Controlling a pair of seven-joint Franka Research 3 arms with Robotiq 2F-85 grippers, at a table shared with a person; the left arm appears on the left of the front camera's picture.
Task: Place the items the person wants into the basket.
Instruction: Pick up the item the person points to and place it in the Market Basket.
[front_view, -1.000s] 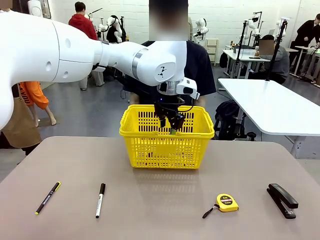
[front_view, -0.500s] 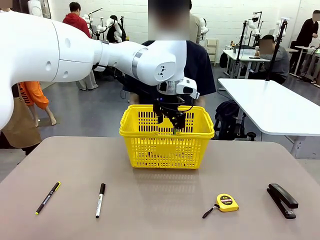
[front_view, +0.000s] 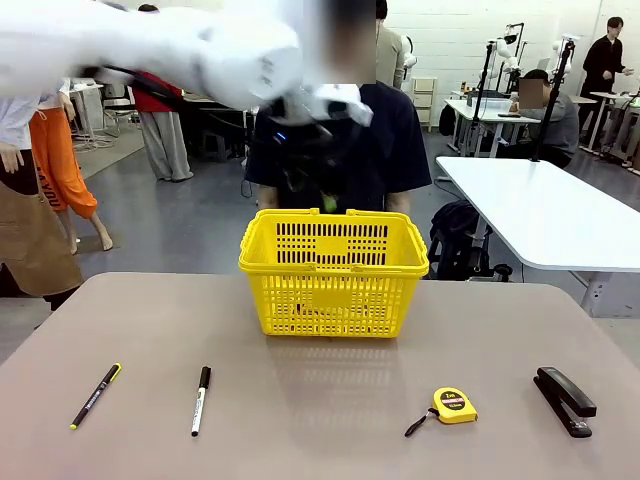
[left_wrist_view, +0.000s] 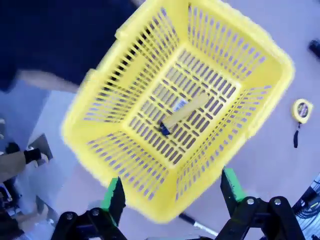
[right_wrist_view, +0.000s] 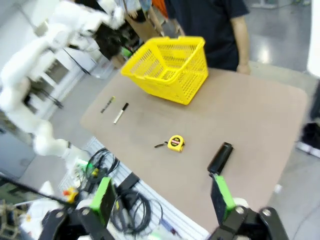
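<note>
Your left gripper (left_wrist_view: 171, 181) has lifted clear of the basket (front_view: 333, 266), jaws wide and empty, leaving the knife (left_wrist_view: 182, 114) inside; tape measure (front_view: 455, 405) and stapler (front_view: 565, 400) still wait.

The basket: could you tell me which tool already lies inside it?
The utility knife, on the basket floor; the tape measure and stapler lie on the table.

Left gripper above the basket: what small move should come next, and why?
Probably draw the left gripper clear of the basket: its jaws stand open and empty, and the utility knife already lies on the basket floor. The tape measure and stapler lie toward the right of the table, likelier work for the right gripper.
</note>
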